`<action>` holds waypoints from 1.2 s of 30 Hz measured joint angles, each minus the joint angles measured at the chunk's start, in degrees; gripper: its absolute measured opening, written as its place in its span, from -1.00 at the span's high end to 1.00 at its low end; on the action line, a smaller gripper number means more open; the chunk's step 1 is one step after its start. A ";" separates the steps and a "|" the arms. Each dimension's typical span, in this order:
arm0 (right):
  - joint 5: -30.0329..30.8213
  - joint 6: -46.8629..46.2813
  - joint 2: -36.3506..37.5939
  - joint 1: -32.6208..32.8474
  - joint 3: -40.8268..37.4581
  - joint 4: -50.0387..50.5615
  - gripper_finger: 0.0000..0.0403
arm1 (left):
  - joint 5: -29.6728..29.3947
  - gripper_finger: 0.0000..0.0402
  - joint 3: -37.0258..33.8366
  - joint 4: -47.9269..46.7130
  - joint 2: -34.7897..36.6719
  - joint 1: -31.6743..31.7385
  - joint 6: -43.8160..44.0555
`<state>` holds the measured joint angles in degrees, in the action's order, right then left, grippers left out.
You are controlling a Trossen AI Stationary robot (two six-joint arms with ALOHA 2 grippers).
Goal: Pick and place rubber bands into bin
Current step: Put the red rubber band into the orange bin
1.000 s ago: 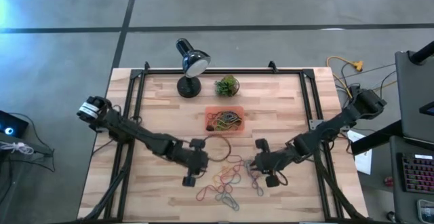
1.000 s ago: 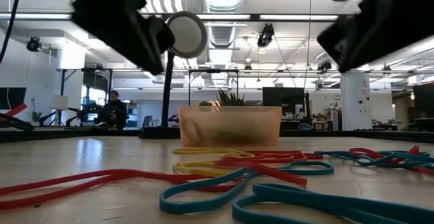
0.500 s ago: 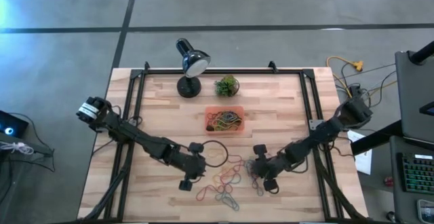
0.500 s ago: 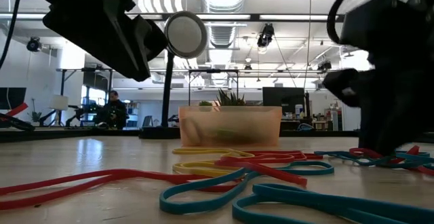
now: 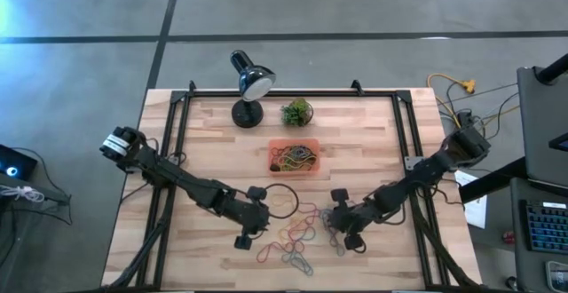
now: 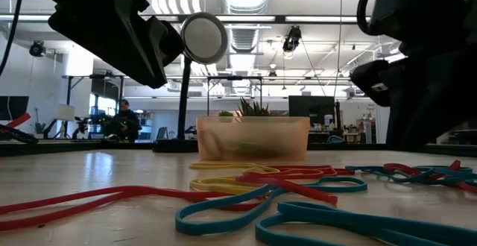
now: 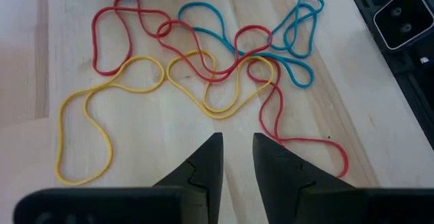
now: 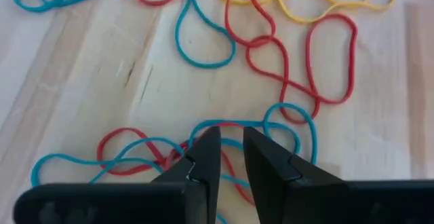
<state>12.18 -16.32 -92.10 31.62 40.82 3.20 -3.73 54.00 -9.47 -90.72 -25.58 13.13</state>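
On the desk (image 5: 204,133), both claws hover over loose rubber bands (image 5: 297,235) — each slightly parted, gripping nothing. Since a second ago the right claw (image 5: 335,220) dropped toward the bands; the left claw (image 5: 257,224) barely shifted.

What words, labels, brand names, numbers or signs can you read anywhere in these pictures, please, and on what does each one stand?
None can be read.
The bin, the lamp, both arms and the rubber bands carry no visible lettering.
The white band on the left arm shows no legible marks.
The keyboard at the right edge has keys too small to read.
Screens in the room behind, seen from the low view, are too blurred.
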 joint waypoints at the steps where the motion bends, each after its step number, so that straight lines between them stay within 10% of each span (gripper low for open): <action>1: 0.32 0.42 0.28 0.01 0.00 0.04 0.71 | 0.01 0.67 0.00 -0.01 0.00 0.00 0.00; 36: 3.25 3.87 -6.40 -0.94 0.11 -3.83 0.71 | -1.33 0.67 -0.02 0.07 0.00 0.00 -0.35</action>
<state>15.43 -12.45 -98.50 30.68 40.93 -0.62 -5.06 53.98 -9.40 -90.72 -25.58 12.78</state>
